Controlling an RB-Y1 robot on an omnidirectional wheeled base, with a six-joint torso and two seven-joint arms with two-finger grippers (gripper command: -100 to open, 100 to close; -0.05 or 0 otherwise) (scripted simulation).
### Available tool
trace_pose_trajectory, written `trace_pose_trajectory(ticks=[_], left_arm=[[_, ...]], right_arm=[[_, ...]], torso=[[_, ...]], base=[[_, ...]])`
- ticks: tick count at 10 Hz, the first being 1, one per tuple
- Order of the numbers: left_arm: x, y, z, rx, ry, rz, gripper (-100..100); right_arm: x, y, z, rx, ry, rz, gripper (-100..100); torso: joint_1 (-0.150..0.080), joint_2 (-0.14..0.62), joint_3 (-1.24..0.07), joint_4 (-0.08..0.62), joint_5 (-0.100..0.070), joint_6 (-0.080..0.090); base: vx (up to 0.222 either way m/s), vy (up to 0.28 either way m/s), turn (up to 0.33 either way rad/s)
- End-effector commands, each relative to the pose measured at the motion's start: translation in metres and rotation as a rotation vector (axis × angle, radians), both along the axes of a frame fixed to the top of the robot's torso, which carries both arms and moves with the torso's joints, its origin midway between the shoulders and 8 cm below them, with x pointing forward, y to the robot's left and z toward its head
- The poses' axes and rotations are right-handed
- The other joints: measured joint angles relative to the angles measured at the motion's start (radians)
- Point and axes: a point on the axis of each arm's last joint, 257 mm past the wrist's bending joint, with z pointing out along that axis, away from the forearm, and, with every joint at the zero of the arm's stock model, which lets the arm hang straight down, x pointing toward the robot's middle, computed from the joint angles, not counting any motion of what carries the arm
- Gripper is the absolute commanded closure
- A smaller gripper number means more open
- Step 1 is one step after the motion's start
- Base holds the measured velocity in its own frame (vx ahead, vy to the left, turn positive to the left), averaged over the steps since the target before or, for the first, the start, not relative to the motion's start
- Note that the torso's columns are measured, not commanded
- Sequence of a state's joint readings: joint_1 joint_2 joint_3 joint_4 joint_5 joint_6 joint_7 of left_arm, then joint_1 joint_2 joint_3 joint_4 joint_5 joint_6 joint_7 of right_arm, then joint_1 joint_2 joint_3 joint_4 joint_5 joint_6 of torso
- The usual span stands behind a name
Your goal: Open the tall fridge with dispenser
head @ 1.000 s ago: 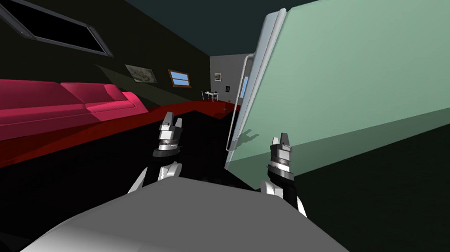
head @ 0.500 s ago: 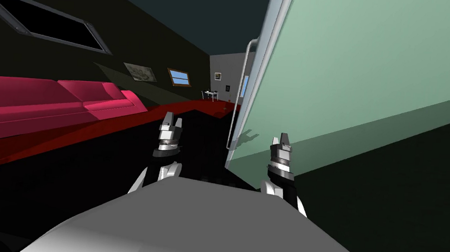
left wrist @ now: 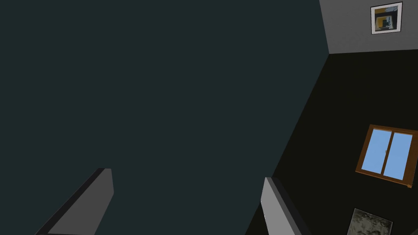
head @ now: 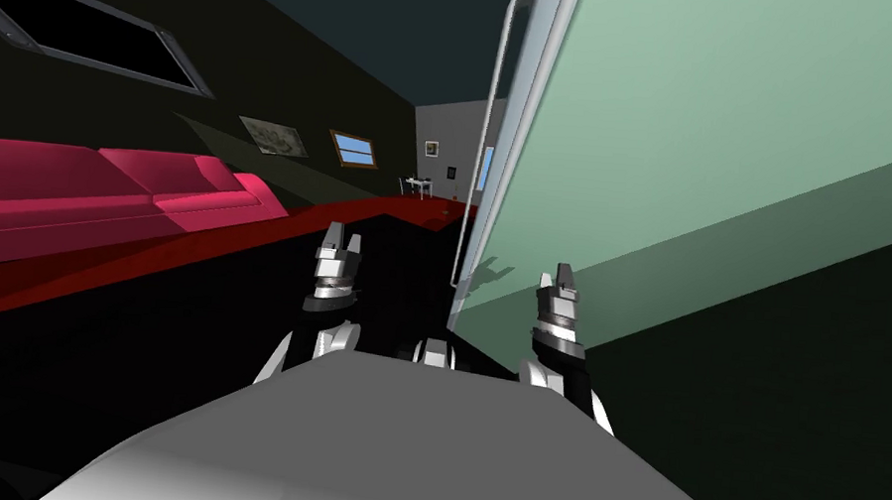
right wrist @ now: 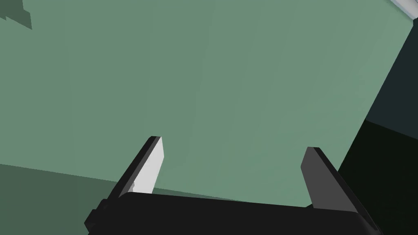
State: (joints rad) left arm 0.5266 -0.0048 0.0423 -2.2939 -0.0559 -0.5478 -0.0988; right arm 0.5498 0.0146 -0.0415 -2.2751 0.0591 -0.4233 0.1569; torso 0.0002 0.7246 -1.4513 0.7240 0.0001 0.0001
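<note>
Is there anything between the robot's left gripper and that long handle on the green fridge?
No. In the head view, just bare dark floor lies between the open left gripper and the fridge's grey handle.

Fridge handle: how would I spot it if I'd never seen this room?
Find the tall pale green fridge on the right, across from the pink sofa. Along its grey front edge runs the handle: a long, thin, light grey bar, standing off from the front with bent ends.
</note>
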Motion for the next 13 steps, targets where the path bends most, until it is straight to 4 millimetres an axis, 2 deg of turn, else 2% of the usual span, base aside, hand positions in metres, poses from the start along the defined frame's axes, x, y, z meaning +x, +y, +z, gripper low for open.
trace_pose_trajectory(ticks=[1, 4, 12, 13], left_arm=[[0.0, 0.0, 0.0, 0.0, 0.0, 0.0, 0], [0.0, 0.0, 0.0, 0.0, 0.0, 0.0, 0], [0.0, 0.0, 0.0, 0.0, 0.0, 0.0, 0], [0.0, 0.0, 0.0, 0.0, 0.0, 0.0, 0]], right_arm=[[-0.003, -0.004, -0.004, -0.097, 0.039, 0.001, -100], [-0.01, -0.02, -0.009, -0.215, 0.097, -0.035, -100], [-0.046, -0.087, -0.018, -0.578, 0.309, -0.224, -100], [-0.047, -0.09, -0.016, -0.584, 0.308, -0.232, -100]], torso=[[0.001, 0.009, -0.02, 0.01, 0.0, 0.0], [0.001, 0.012, -0.025, 0.014, 0.0, 0.0], [0.0, 0.012, -0.025, 0.014, 0.0, 0.0], [0.001, 0.013, -0.025, 0.014, 0.0, 0.0]], base=[[0.044, 0.054, -0.043], [0.074, 0.073, -0.049], [0.111, 0.119, -0.085], [0.093, 0.097, -0.043]])
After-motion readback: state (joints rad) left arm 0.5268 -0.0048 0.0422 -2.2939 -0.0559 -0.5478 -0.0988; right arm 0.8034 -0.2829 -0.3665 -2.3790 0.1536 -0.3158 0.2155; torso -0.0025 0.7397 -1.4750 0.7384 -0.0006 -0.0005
